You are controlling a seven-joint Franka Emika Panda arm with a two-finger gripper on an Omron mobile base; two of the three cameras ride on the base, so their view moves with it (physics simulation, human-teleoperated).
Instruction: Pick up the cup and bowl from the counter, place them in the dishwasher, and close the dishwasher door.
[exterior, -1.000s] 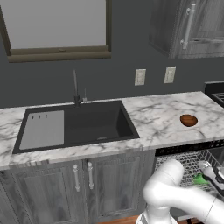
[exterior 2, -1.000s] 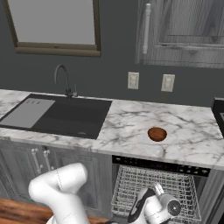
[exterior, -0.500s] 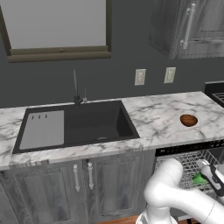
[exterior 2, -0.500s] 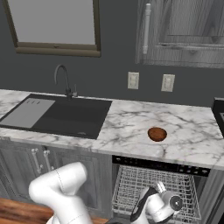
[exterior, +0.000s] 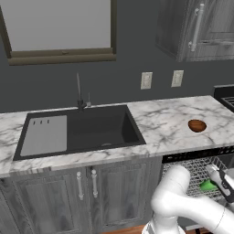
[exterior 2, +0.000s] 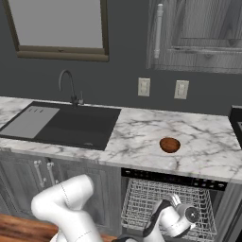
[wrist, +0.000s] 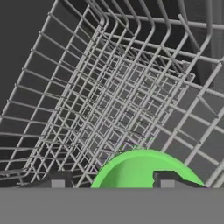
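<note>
Now: green cup (wrist: 146,170) in the dishwasher rack (wrist: 131,96)
End effector (wrist: 109,181) low over the rack, fingers spread wide, one beside the cup and the other over it; bowl (exterior: 197,125) sits on the marble surface (exterior: 164,123).

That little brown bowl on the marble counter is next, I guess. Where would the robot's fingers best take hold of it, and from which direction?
Probably by the rim, coming straight down from above. The bowl sits upright on the counter with its open mouth facing up, and its round sides curve under, so they look hard to pinch. One finger inside and one outside the rim seems safest. Nothing stands close beside it, so any side of the rim should do.
</note>
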